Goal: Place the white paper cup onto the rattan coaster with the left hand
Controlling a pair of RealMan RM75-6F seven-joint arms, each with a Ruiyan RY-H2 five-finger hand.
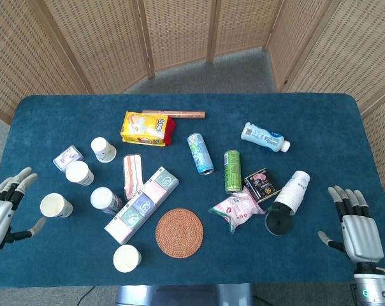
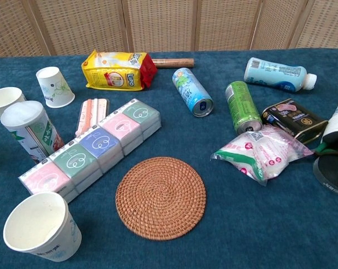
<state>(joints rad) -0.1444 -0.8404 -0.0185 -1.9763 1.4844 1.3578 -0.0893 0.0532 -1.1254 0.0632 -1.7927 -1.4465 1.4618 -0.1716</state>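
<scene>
Four single white paper cups and a stack of nested ones sit on my blue surface (image 1: 320,121). The white paper cup (image 1: 127,259) nearest my front edge stands upright, mouth open to the ceiling, long axis vertical, just left of the single round rattan coaster (image 1: 179,233) and not touching it. A second cup (image 1: 56,205) stands upright near my left robot hand, a third (image 1: 79,173) stands behind it, a fourth (image 1: 104,150) with a floral print rests mouth down, and the stack of nested cups lies tilted at the right, touching a black tape roll (image 1: 278,224).

Also here: two drink cans (image 1: 200,153) lying on their sides, one bottle (image 1: 264,136), one lidded tub (image 1: 106,200), one row of tissue packs (image 1: 142,204) and one yellow snack bag (image 1: 146,127).

My left robot hand (image 1: 2,213) hovers at the left edge, fingers spread wide, holding nothing, thumb close to the second cup. My right robot hand (image 1: 356,230) is likewise spread and empty at the right edge.
</scene>
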